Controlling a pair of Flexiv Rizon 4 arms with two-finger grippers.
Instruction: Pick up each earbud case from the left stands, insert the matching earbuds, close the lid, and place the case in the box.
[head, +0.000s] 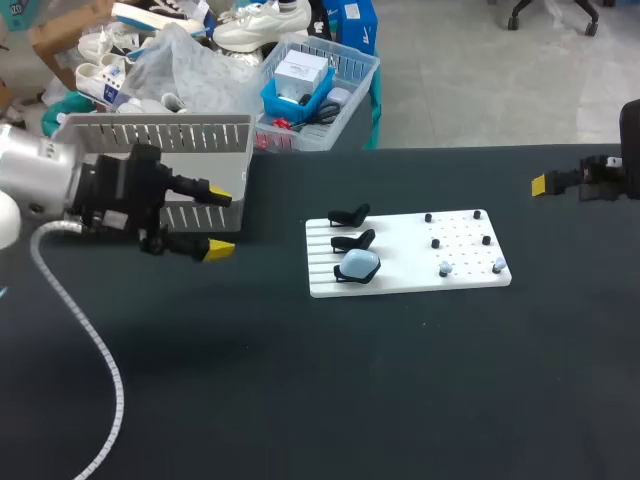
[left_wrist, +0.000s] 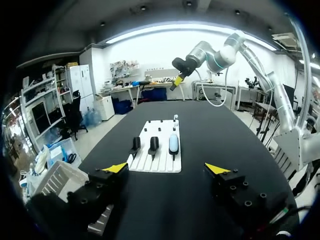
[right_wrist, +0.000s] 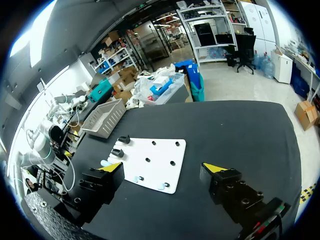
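Note:
A white board (head: 408, 255) lies mid-table with three black stands along its left side. The nearest stand holds a light blue earbud case (head: 360, 264); the other two stands (head: 350, 215) are bare. Two pale blue earbuds (head: 445, 270) sit on pegs at the board's near right. The grey slatted box (head: 150, 160) stands at the back left. My left gripper (head: 215, 220) hovers open in front of the box, well left of the board (left_wrist: 160, 150) and case (left_wrist: 173, 143). My right gripper (head: 545, 184) hangs open at the far right, away from the board (right_wrist: 150, 160), nothing between its fingers (right_wrist: 112, 167).
The white corrugated hose (head: 90, 340) of my left arm loops over the front left of the black table (head: 300, 400). Several black pegs (head: 436, 242) stand on the board's right half. The right gripper (left_wrist: 178, 80) shows high beyond the board in the left wrist view.

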